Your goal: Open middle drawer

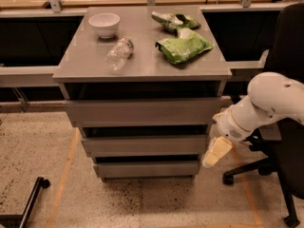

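The middle drawer [145, 145] is a plain grey handle-less front, between a wider top drawer [142, 112] and a narrower bottom drawer [146, 168] of the grey cabinet. All three fronts look closed. My gripper [216, 152] hangs at the cabinet's right side, its pale fingers level with the right end of the middle drawer and just beside it. The white arm [266, 106] reaches in from the right.
On the cabinet top [85, 63] lie a white bowl [104, 23], a clear plastic bottle [118, 53] and two green bags [184, 48]. A black office chair [285, 127] stands at the right. A black wheeled leg [28, 198] sits at bottom left.
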### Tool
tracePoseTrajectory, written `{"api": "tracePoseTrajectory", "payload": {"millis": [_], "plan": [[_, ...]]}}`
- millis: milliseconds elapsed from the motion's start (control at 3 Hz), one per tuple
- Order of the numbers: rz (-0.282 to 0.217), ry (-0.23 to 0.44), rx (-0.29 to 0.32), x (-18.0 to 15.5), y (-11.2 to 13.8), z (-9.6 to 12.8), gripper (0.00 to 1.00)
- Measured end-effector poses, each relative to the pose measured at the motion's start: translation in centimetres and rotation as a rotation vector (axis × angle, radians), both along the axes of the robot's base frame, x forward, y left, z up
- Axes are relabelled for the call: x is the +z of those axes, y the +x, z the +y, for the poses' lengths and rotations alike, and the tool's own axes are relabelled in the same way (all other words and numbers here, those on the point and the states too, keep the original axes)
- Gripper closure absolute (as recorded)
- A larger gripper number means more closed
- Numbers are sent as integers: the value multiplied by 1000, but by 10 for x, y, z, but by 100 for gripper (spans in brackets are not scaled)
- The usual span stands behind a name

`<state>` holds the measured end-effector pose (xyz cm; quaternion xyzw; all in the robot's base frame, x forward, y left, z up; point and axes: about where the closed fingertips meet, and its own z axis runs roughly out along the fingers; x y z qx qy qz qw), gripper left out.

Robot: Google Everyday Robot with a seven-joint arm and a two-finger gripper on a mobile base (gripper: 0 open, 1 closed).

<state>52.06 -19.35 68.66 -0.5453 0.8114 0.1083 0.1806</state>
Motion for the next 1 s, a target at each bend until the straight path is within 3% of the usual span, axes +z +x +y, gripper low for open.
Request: {"api": "tracePoseTrajectory", "payload": {"millis": [333,667,1000], "plan": [[52,34,11,-38,17,13,0],[56,35,12,-41,17,13,0],[44,41,-47,-49,16,10,0]]}}
